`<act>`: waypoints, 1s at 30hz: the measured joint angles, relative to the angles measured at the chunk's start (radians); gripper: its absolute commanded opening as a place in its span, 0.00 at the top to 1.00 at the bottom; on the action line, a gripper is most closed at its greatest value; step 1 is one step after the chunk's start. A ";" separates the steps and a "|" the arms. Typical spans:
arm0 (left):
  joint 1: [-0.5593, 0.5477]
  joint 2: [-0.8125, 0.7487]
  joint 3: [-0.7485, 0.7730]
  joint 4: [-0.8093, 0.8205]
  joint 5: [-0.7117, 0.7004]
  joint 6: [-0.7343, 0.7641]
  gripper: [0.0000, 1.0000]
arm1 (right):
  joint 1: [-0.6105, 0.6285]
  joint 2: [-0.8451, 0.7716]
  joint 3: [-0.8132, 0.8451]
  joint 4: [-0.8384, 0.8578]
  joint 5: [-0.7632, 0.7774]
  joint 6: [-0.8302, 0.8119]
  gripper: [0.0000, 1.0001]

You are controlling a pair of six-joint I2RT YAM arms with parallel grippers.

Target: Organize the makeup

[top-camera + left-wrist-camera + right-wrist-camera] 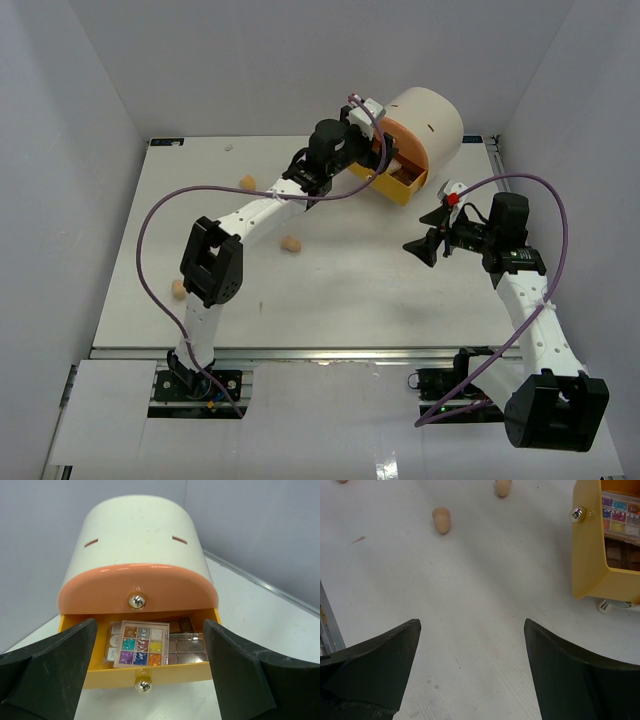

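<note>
The right gripper point(424, 246) hovers at the middle right of the top view over the table point(340, 300), fingers spread wide and holding nothing. Three peach sponges point(291, 243) lie scattered over the left half: one at the left edge, one mid-frame, one higher up. In the upper middle, the left gripper point(150, 625) faces the open yellow drawer point(175, 672) of the cream cylinder point(135, 530), jaws wide apart and empty. Inside the drawer lies a colourful eyeshadow palette point(141, 644), with what looks like a second, brownish palette point(188, 649) just to its right.

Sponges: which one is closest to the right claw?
The middle sponge; the back sponge and the left-edge sponge lie farther from the right claw.
</note>
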 measured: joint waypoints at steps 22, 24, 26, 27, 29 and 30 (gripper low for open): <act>0.364 -1.056 -1.102 -0.199 0.154 -0.201 0.30 | 0.367 0.327 0.359 -0.150 0.266 -0.170 0.83; 0.365 -1.087 -1.118 -0.212 0.151 -0.179 0.22 | 0.415 0.404 0.459 -0.181 0.328 -0.170 0.88; 0.367 -1.117 -1.119 -0.203 0.147 -0.162 0.08 | 0.450 0.507 0.584 -0.218 0.406 -0.164 0.90; 0.368 -1.132 -1.119 -0.198 0.145 -0.156 0.02 | 0.462 0.558 0.638 -0.224 0.443 -0.160 0.91; 0.369 -1.158 -1.119 -0.185 0.139 -0.147 0.02 | 0.483 0.647 0.718 -0.241 0.514 -0.150 0.91; 0.369 -1.165 -1.119 -0.179 0.135 -0.145 0.02 | 0.492 0.682 0.741 -0.253 0.546 -0.146 0.92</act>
